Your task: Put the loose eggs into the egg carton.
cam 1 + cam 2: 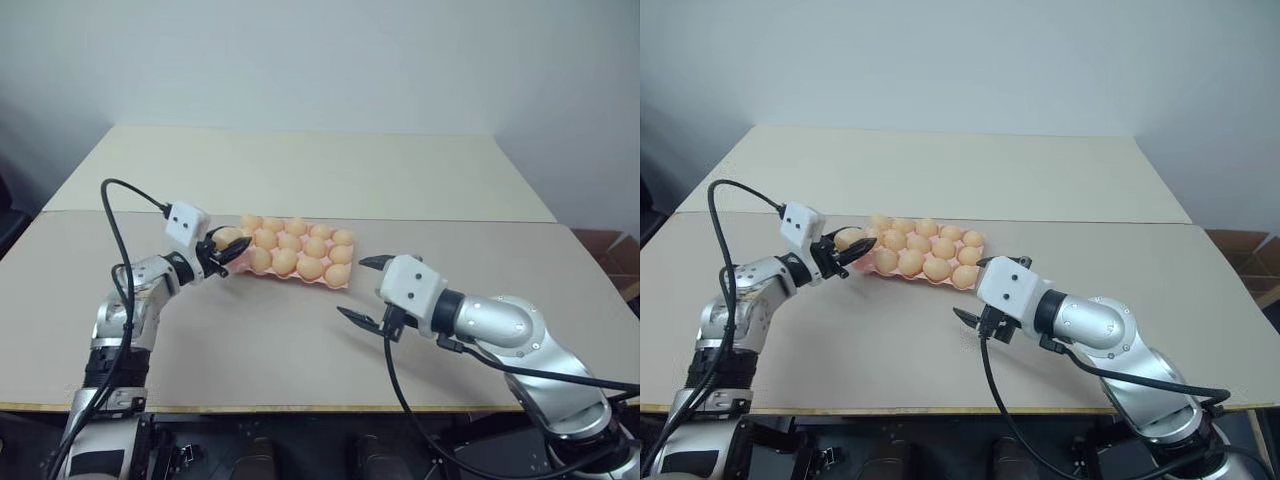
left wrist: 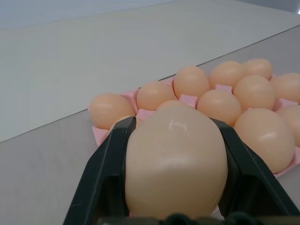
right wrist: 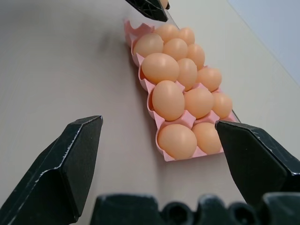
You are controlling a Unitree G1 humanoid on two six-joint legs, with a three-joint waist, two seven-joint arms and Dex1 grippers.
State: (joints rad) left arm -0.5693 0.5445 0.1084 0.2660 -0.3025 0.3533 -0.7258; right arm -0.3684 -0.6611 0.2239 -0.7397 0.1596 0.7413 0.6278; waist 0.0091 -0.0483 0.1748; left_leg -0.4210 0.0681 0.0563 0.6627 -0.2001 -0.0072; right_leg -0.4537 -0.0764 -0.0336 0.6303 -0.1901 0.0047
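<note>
Left claw pinching one egg at the near-left corner of the nearly full carton; right claw spread and empty.

The left gripper [image 1: 226, 250], reaching roughly level and inward from a bent arm, has its two black fingers [image 2: 105, 173] clamped on a smooth light orange-tan oval egg [image 2: 176, 164], held just above the left end of the flat pale pink moulded egg carton [image 1: 340, 287] on the beige table [image 1: 300, 340]. The carton's other eggs [image 1: 300, 250] sit in their cups, fourteen by the head-camera count. The right gripper [image 1: 365, 290], jaws wide apart and holding nothing, hovers over bare table just beside the carton's right end, tilted slightly downward. The left wrist view shows the held egg filling the gap between the fingers; the right wrist view looks along the carton's rows to the left gripper's tips at the far end.
</note>
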